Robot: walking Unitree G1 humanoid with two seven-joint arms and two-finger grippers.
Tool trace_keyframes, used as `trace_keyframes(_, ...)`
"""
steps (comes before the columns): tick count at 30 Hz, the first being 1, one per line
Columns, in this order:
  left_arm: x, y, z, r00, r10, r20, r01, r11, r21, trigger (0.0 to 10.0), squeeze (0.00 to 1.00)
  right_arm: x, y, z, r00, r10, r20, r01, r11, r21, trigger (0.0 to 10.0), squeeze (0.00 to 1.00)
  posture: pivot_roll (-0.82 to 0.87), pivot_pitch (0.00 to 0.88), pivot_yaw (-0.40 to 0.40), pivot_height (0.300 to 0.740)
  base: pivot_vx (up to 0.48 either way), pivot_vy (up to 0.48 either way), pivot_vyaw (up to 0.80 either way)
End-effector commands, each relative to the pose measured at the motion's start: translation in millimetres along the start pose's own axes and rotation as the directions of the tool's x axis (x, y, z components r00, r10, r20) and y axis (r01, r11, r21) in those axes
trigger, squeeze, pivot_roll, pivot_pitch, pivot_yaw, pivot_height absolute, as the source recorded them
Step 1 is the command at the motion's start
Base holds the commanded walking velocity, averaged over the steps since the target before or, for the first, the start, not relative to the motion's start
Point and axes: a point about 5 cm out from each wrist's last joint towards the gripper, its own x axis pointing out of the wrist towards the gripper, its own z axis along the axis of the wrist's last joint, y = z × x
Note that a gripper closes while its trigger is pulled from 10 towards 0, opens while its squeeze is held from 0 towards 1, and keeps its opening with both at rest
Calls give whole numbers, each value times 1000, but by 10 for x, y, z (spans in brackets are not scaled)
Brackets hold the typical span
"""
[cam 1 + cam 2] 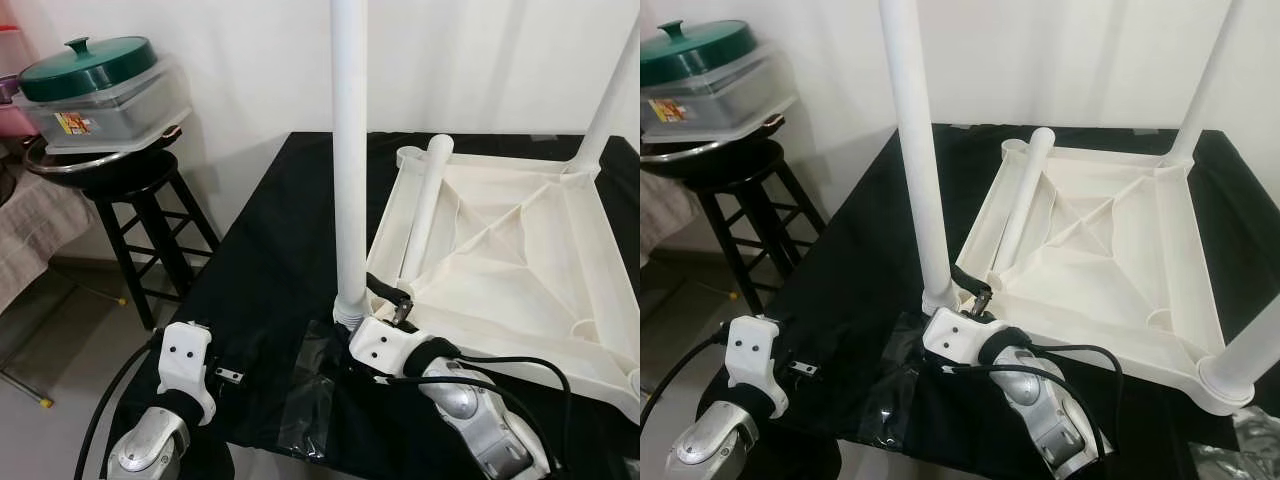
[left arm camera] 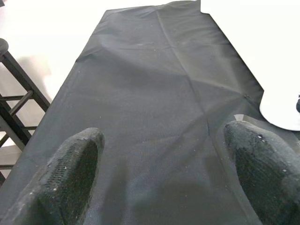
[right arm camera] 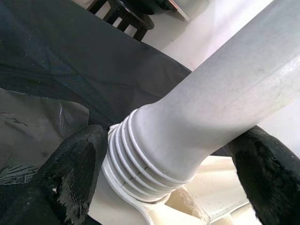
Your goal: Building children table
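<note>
Left eye view, bottom centre: the right gripper (image 1: 372,300) clamps the threaded base of an upright white leg (image 1: 349,150) at the near corner of the upturned tabletop (image 1: 520,250). Lower left, the left gripper (image 2: 159,183) hangs spread apart over bare black cloth (image 1: 270,250). A stool (image 1: 140,215) stands upper left.

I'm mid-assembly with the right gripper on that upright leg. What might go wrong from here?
1. The right gripper grips the upright leg only at its ribbed base, where it meets the tabletop corner; the tall leg may tilt and cross-thread.
2. A loose leg lies inside the upturned tabletop; jolting the top could roll it.
3. The left gripper is open over the black cloth, so nothing steadies the tabletop.
</note>
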Motion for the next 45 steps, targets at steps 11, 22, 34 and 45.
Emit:
trace_keyframes(11, 8, 10, -58, 1000, 4, -10, -4, 1000, -15, 10000, 0, 34, 131, 87, 996, 66, 65, -64, 997, -37, 10000, 0, -14, 0, 68, 740, 0, 0, 0)
trace_keyframes(22, 18, 4, -68, 1000, 1, -9, -1, 1000, -19, 10000, 0, 37, 134, 72, 996, 66, 63, -64, 997, -36, 10000, 0, -23, 0, 70, 740, 0, 0, 0)
trace_keyframes(34, 17, 0, -76, 1000, -5, -10, 5, 1000, -21, 10000, 0, 30, 140, 64, 996, 66, 65, -64, 997, -37, 10000, 0, -23, 0, 73, 740, 0, 0, 0)
trace_keyframes(45, 10, -4, -89, 1000, -8, -13, 8, 1000, -21, 10000, 0, 25, 151, 57, 996, 66, 66, -64, 997, -37, 10000, 0, -35, 0, 76, 740, 0, 0, 0)
